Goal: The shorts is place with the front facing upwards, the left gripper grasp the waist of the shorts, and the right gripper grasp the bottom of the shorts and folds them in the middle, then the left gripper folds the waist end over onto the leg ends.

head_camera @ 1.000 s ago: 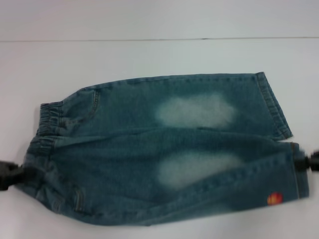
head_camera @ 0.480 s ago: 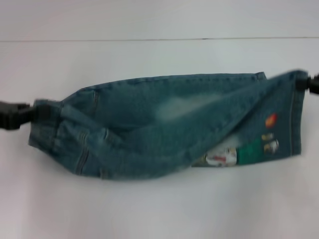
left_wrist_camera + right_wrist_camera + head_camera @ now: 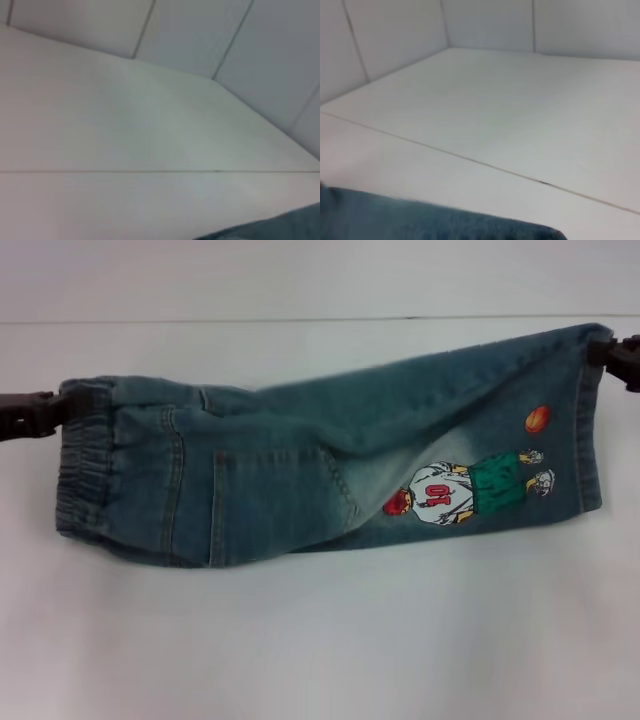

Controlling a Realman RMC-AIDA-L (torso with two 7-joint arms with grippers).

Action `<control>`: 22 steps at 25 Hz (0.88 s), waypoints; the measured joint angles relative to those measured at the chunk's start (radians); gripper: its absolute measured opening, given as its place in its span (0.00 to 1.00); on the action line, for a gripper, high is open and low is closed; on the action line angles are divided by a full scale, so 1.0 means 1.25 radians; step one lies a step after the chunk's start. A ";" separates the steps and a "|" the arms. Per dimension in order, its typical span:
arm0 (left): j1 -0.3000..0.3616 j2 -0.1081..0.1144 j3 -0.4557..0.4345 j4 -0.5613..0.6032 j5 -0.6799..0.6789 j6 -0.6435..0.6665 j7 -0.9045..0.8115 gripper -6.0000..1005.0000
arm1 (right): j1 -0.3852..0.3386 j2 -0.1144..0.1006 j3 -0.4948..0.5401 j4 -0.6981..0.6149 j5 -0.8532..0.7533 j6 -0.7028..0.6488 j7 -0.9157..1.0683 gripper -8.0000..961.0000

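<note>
A pair of blue denim shorts (image 3: 320, 470) stretched lengthwise across a white table (image 3: 320, 650) in the head view, folded along its middle so that one leg lay over the other. The left tool (image 3: 48, 412) was clamped on the elastic waist at the far corner of the garment, on the robot's left, its black fingers closed on the gathered band. The right tool (image 3: 605, 352) was clamped on the far corner of the leg hem, at the robot's right edge of the view. Between the two grips the far edge of the denim ran taut, rising slightly toward the right, while the near edge sagged and rested on the table.

The uppermost leg showed an embroidered figure of a player (image 3: 465, 490) in a white numbered shirt and green shorts, with a small orange ball patch (image 3: 537, 418) just beside it, nearer the hem. A faded, lighter area of the cloth surrounded the figure.

The left wrist view showed mostly bare table and pale wall panels, with only a sliver of denim (image 3: 270, 227) at one corner. The right wrist view showed a strip of the denim (image 3: 435, 220) along one edge, the table seam running behind it. Neither wrist view showed its own fingers.
</note>
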 joint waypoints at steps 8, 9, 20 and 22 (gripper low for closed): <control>-0.005 -0.005 0.059 -0.035 -0.001 -0.111 -0.021 0.06 | 0.008 -0.001 -0.044 0.087 0.001 0.143 -0.033 0.04; -0.006 -0.005 0.067 -0.038 -0.001 -0.118 -0.021 0.06 | 0.009 -0.001 -0.049 0.093 0.001 0.155 -0.037 0.04; -0.015 -0.008 0.137 -0.068 -0.005 -0.188 -0.010 0.06 | 0.027 0.000 -0.083 0.172 0.032 0.221 -0.102 0.04; -0.015 -0.007 0.169 -0.074 -0.006 -0.201 0.003 0.06 | 0.032 -0.001 -0.089 0.181 0.030 0.224 -0.108 0.04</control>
